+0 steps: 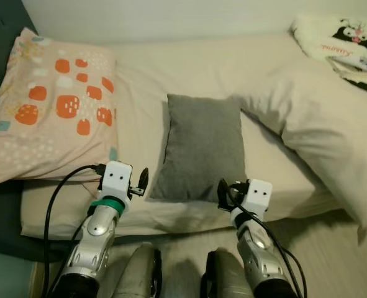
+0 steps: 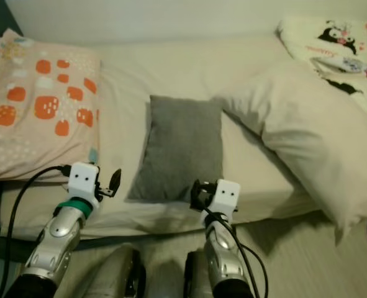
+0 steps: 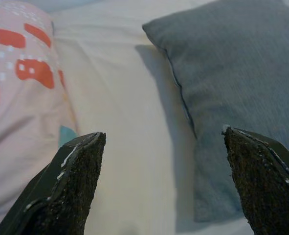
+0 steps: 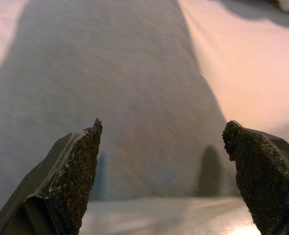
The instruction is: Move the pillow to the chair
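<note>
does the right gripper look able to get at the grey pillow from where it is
Probably yes. The right gripper is open at the near right corner of the grey pillow, which lies flat on the bed, nothing between them. The white pillow beside it is the only crowding.

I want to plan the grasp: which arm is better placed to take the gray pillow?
Probably right: the right gripper, open, faces the gray pillow's near edge; the left gripper points beside it.
</note>
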Available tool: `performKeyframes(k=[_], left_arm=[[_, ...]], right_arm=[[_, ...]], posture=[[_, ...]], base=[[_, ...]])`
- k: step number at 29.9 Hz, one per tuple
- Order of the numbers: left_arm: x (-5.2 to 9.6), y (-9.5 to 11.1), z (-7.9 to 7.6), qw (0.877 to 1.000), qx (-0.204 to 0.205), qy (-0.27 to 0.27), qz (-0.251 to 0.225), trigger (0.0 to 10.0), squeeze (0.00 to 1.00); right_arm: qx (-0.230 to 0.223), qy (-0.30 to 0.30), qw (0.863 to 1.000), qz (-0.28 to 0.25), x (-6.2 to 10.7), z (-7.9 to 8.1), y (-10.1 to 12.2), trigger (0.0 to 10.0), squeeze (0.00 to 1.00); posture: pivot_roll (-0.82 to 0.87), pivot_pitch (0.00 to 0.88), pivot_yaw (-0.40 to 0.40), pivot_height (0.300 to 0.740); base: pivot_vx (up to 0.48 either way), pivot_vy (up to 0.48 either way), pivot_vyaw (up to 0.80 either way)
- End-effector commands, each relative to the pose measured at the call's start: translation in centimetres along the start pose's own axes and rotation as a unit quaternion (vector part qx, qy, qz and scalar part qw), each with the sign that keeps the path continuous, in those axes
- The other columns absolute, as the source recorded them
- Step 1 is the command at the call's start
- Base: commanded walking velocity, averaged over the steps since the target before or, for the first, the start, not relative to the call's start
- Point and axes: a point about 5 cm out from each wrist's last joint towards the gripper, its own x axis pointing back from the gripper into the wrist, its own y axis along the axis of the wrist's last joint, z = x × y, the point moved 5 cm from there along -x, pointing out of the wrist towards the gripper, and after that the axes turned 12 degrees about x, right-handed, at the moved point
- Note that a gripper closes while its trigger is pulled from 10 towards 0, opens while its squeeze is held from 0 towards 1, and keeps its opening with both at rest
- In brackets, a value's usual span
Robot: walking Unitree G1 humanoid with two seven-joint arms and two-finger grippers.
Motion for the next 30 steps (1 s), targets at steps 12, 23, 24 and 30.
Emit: performKeyframes(k=[12, 23, 24, 30], left_arm=[[0.1, 1.5, 3.3, 0.995, 0.058, 0.057, -0.058, 10.0, 0.00], [-0.7, 3.5, 6.6, 0.984, 0.125, 0.071, -0.103, 10.0, 1.00], [-0.7, 3.5, 6.6, 0.984, 0.125, 0.071, -0.103, 10.0, 1.00], [-2.2, 2.5, 3.1, 0.981, 0.180, -0.034, -0.066, 10.0, 1.00]], right_arm=[[-0.087, 0.009, 0.993, -0.079, -0.7, 0.7, 4.0, 10.0, 0.00], [-0.165, 0.042, 0.981, -0.092, -3.7, 1.4, 7.8, 10.0, 0.00], [-0.165, 0.042, 0.981, -0.092, -3.7, 1.4, 7.8, 10.0, 0.00], [-0.242, 0.048, 0.967, -0.066, -5.0, 1.1, 7.9, 10.0, 1.00]], posture=[[0.01, 0.142, 0.050, 0.596], [0.00, 0.176, -0.012, 0.596], [0.00, 0.176, -0.012, 0.596], [-0.01, 0.209, -0.034, 0.596]], base=[[0.000, 0.000, 0.00], [0.000, 0.000, 0.00], [0.000, 0.000, 0.00], [0.000, 0.000, 0.00]])
